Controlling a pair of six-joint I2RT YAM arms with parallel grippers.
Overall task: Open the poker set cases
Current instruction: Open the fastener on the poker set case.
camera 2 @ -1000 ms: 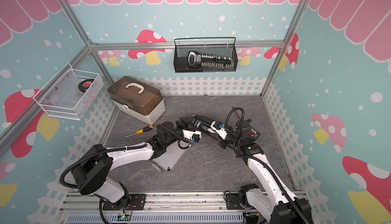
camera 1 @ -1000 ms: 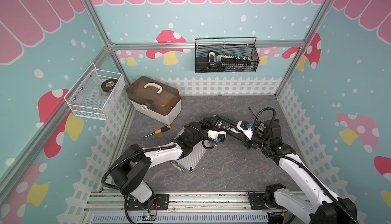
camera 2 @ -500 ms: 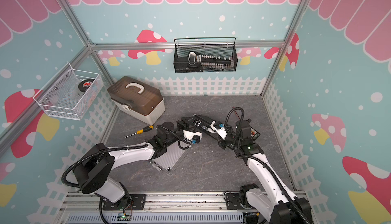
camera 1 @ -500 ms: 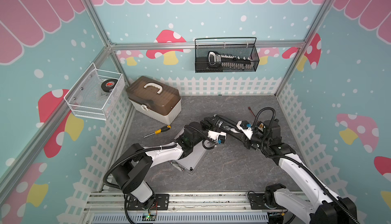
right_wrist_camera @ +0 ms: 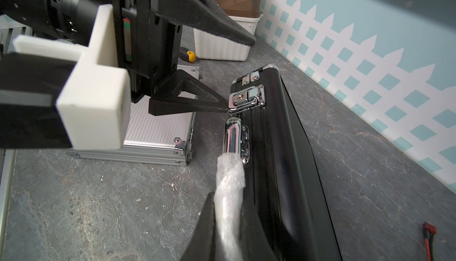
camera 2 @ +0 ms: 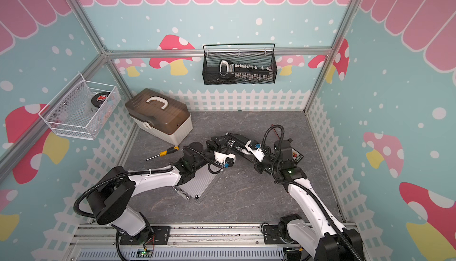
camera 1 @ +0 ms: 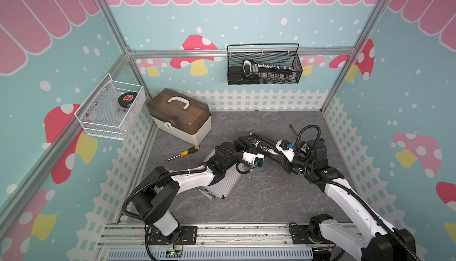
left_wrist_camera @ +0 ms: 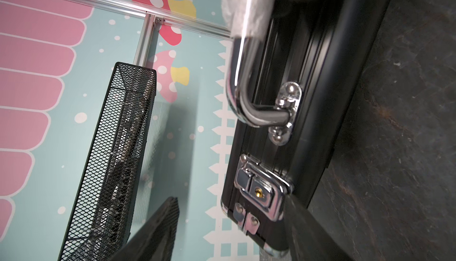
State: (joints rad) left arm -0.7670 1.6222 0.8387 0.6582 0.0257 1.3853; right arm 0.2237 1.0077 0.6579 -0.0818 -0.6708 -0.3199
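Change: almost nothing has shifted over the last second; left gripper [right_wrist_camera: 237,75] has crept slightly closer to the latch.
Silver case [camera 1: 223,182]: lies flat and shut at about 7 o'clock from floor centre, under the left arm.
Right gripper [right_wrist_camera: 228,225]: pressed together on the wrapped handle [right_wrist_camera: 229,181], steadying the black case.
Black case [right_wrist_camera: 278,163]: stands on edge near floor centre, at 1 o'clock from the silver case, lid shut.
Left gripper: spread, pinching nothing; lower fingertip [right_wrist_camera: 222,108] sits at the latch edge.
Latch [left_wrist_camera: 259,190]: looks closed, at the case's end beyond the handle.
Advice: hook the tip under the latch flap and lever outward while the right arm holds firm; a slip could tip the case.
Far: white box [camera 1: 181,121] at 11 o'clock, untouched.
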